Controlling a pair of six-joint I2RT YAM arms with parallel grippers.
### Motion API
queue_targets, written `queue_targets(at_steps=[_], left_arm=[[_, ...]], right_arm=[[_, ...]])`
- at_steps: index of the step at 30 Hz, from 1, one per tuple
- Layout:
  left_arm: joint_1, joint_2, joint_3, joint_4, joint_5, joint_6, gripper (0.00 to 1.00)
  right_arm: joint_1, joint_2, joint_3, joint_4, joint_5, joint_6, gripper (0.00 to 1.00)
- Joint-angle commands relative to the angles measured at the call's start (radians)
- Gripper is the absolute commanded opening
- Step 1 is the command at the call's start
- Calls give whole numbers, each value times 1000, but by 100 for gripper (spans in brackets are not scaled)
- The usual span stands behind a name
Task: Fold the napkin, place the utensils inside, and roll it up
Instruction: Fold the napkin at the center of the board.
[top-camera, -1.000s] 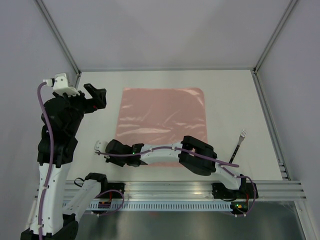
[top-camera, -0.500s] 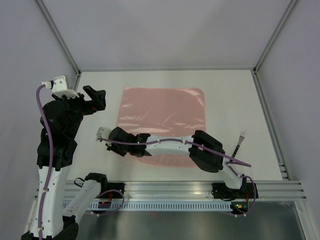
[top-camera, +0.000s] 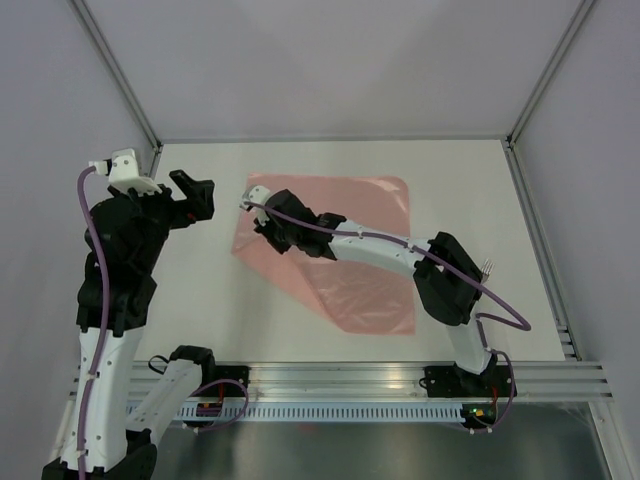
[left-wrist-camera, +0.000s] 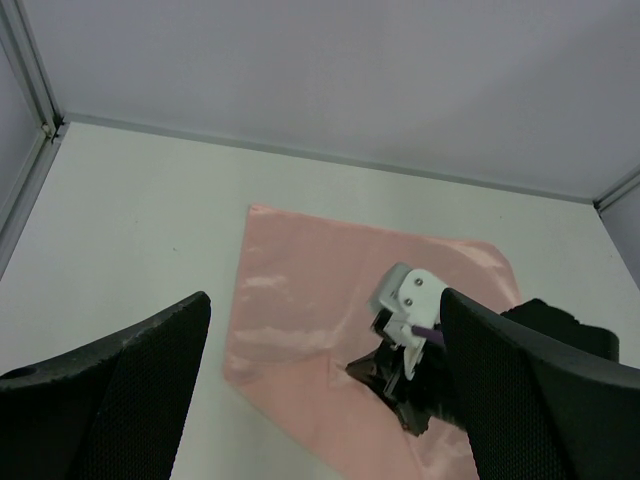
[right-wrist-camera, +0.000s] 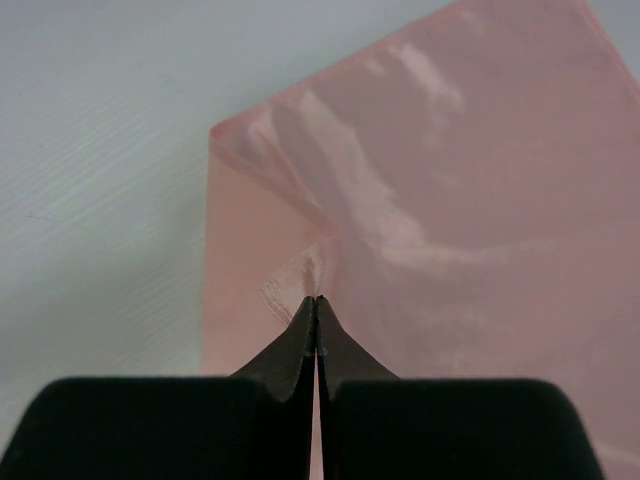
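Top external: your right gripper (top-camera: 266, 228) is pinching the napkin (top-camera: 365, 280), having dragged its 7 o'clock corner toward 1, so the fold's starting. Left gripper (top-camera: 197, 194) is hanging wide open.

The right gripper (right-wrist-camera: 317, 325) has its black jaws pressed together, pinching a puckered bit of the salmon-pink napkin (right-wrist-camera: 480, 200). A crease runs from the pinch toward the cloth's far left corner. White table (right-wrist-camera: 100, 150) lies to the left.
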Motion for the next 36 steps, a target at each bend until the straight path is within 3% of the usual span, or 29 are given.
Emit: queue_targets(at_steps=[1, 19, 36], left_arm=[[6, 13, -13, 33, 37, 16, 100], [6, 64, -44, 91, 104, -4, 100], [4, 91, -47, 105, 123, -8, 100]], right_arm=[[-70, -73, -49, -30, -1, -16, 0], [-366, -145, -203, 14, 18, -76, 0], [-517, -139, -227, 79, 18, -102, 0]])
